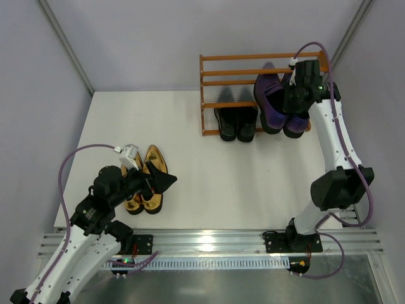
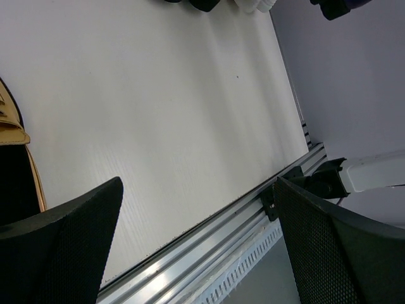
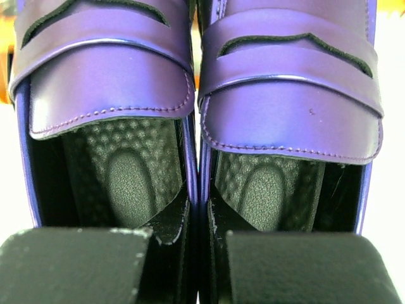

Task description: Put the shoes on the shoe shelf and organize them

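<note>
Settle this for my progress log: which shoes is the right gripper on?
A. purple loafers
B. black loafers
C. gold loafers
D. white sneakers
A: the right gripper has one finger inside each of the purple loafers, with their inner walls pinched between, at the shelf.

**Where the Cameras Look**

The top external camera looks down from behind the near edge over the whole table (image 1: 221, 164). The left wrist camera skims low across it toward the near-right corner's rail (image 2: 209, 237). The right wrist camera hangs very close over the purple loafers (image 3: 291, 82), also seen overhead near the far edge.
</note>
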`<action>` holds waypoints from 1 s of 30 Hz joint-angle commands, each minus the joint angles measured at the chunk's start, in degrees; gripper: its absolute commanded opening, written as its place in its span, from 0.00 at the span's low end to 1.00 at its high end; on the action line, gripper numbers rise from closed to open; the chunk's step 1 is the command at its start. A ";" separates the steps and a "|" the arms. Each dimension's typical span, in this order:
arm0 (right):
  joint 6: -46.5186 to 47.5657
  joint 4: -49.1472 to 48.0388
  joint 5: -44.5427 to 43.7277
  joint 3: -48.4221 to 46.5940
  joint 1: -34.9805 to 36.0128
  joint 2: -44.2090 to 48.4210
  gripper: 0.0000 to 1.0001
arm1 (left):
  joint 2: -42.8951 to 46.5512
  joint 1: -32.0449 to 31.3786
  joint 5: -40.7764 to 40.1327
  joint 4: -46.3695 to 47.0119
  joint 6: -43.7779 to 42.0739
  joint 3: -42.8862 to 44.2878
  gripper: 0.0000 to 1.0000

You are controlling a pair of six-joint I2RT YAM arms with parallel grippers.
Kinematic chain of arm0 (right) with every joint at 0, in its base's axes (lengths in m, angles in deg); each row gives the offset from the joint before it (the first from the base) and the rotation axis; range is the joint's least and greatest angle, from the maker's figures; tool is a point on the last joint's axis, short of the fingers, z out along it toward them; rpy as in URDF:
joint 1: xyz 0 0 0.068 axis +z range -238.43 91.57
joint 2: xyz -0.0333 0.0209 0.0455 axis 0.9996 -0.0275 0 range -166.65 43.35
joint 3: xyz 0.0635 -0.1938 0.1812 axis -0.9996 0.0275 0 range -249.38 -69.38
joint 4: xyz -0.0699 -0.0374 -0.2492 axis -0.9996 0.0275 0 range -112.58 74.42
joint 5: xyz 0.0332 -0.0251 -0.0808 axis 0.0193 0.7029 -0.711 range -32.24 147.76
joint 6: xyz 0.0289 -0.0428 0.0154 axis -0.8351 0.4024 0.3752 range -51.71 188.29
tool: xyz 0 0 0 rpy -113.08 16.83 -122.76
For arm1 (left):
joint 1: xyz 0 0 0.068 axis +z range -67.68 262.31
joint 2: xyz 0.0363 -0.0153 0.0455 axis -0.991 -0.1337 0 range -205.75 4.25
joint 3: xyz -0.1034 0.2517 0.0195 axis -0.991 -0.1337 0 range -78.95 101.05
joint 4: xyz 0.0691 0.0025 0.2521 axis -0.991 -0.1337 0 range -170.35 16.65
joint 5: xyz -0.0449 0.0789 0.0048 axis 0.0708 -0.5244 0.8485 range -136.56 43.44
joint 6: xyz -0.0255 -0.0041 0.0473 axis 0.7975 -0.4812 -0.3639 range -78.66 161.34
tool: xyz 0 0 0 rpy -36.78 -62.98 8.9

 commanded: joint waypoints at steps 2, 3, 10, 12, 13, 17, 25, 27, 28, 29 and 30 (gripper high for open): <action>2.51 -4.34 0.03 -16.63 -2.64 -4.50 0.04 | 0.88 -0.14 1.42 1.70 -1.37 2.71 1.00; 2.60 -4.16 0.38 -19.60 -3.25 -6.95 0.04 | 0.88 -0.14 1.94 1.70 -1.28 2.71 1.00; 7.52 -5.02 -1.11 -26.67 -3.88 -13.83 0.04 | 3.42 -0.14 2.39 1.26 -1.28 2.36 1.00; 8.58 -6.35 -0.94 -25.70 -3.96 -14.01 0.04 | 4.65 -0.14 2.56 1.09 -1.28 1.92 1.00; 8.67 -7.05 -0.42 -25.70 -3.96 -14.36 0.04 | 4.92 -0.14 2.83 1.09 -1.02 1.74 1.00; 9.46 -9.25 -1.02 -25.87 -3.88 -15.41 0.04 | 6.41 -0.14 2.92 0.82 -0.75 0.78 1.00; 9.90 -14.87 -6.99 -28.16 -3.96 -19.28 0.04 | 8.87 -0.23 2.48 -0.76 -0.40 0.86 1.00; 9.46 -15.75 -7.09 -28.59 -5.44 -20.50 0.04 | 9.31 -0.14 2.04 -1.37 -0.31 0.78 1.00; 9.02 -16.10 -7.35 -28.86 -5.63 -20.95 0.04 | 9.49 -0.23 1.78 -1.64 -0.22 0.78 1.00; 8.84 -16.37 -7.53 -29.04 -5.72 -21.47 0.04 | 9.84 -0.14 1.60 -1.90 -0.14 0.86 1.00; 8.67 -17.24 -7.44 -29.04 -5.72 -21.91 0.04 | 10.02 -0.14 1.25 -2.34 -0.14 0.86 1.00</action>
